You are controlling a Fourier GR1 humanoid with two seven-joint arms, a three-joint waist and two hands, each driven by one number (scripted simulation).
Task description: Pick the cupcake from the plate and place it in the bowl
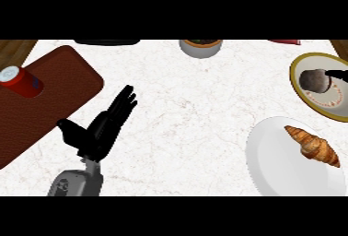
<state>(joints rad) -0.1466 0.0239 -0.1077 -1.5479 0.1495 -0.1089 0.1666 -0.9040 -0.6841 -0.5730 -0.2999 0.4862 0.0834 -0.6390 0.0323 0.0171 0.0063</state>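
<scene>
A round grey-brown cupcake (314, 79) sits on a yellow-rimmed plate (296, 68) at the far right. A black part of my right hand (338, 74) comes in from the right edge and lies against the cupcake's right side; the remainder of that hand is out of view. Below the plate lies a wide white bowl (275, 161) with a croissant (314, 146) in it. My left hand (102, 128) rests open at the left centre, fingers straight and pointing up, far from the plate and bowl.
A dark brown board (61, 92) fills the left side, with a red can (20, 82) on it. A small grey cup with dark contents (200, 47) stands at the top centre. A dark object (107, 42) and a red object (285, 41) touch the top edge.
</scene>
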